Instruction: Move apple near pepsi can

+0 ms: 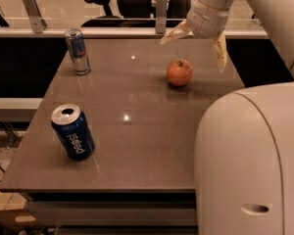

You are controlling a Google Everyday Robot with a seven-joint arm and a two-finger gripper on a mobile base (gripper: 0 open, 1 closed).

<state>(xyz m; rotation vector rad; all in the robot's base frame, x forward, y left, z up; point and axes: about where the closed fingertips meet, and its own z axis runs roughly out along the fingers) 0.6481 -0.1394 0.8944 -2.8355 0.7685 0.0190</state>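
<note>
The orange-red apple [179,72] sits on the brown table [137,106], right of centre toward the far side. The dark blue pepsi can [72,131] stands at the near left of the table, well apart from the apple. My gripper [195,49] hangs above and slightly behind the apple, open, with its two pale fingers spread wide: one fingertip [167,39] to the apple's upper left, the other [220,58] to its right. It holds nothing.
A taller, slimmer silver-and-blue can [77,51] stands at the table's far left. My white arm body [250,155] fills the near right. A ledge with posts and office chairs lies behind the table.
</note>
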